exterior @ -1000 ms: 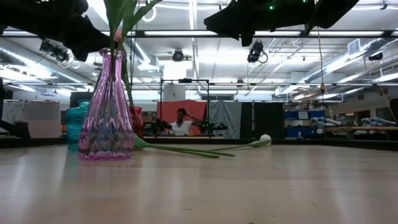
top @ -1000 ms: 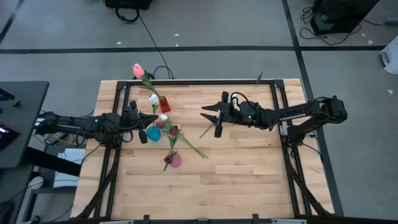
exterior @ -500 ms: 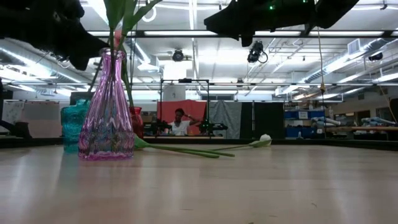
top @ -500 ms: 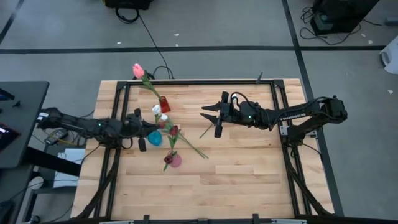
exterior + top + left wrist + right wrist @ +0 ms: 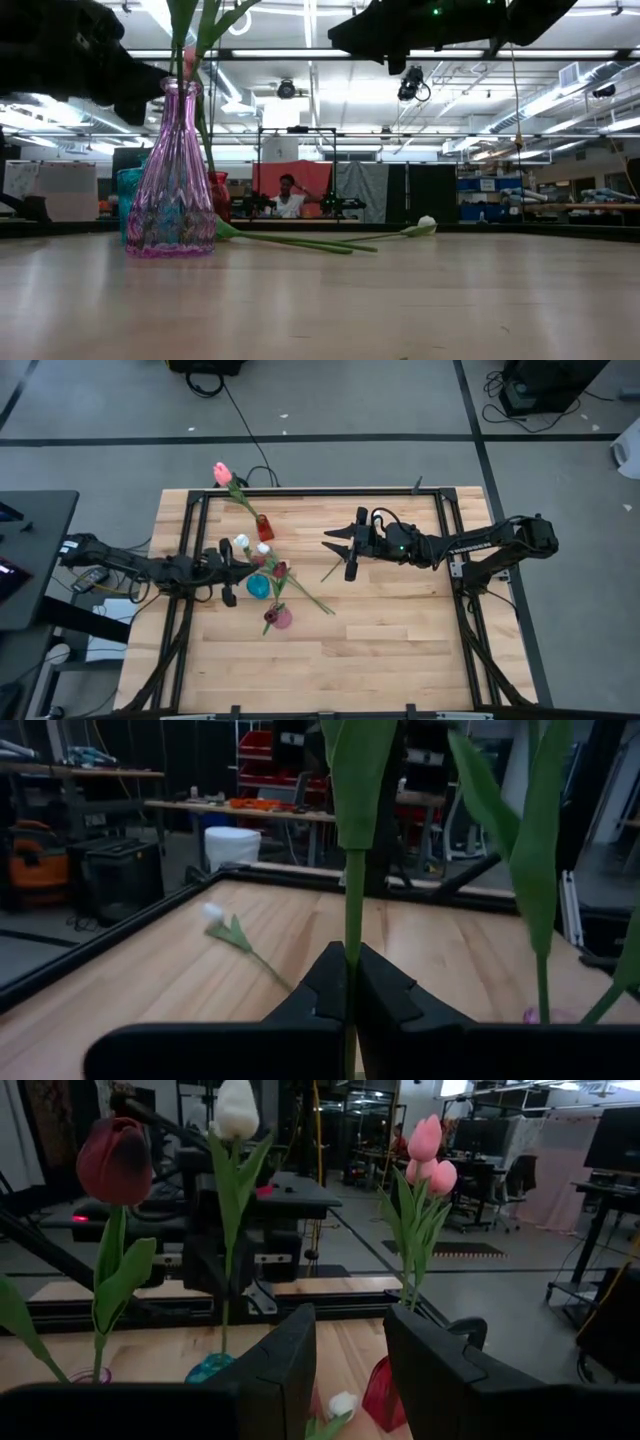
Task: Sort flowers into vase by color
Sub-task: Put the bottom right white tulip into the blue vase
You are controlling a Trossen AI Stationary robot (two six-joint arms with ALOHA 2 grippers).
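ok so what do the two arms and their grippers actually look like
Both arms are dark, slim, jointed links. The right gripper has two black tapered fingers; small green lights glow on its wrist. The left gripper has matching black fingers with angular, wedge-shaped tips.

Pale wooden table (image 5: pixel 400 650); ribbed, glossy glass pink vase (image 5: pixel 171 180).

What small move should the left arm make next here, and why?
Probably open the left pincer and let go. It is shut on the stem of the white tulip, and the right wrist view shows that stem reaching down to the blue vase. The right pincer waits open over the table's middle.
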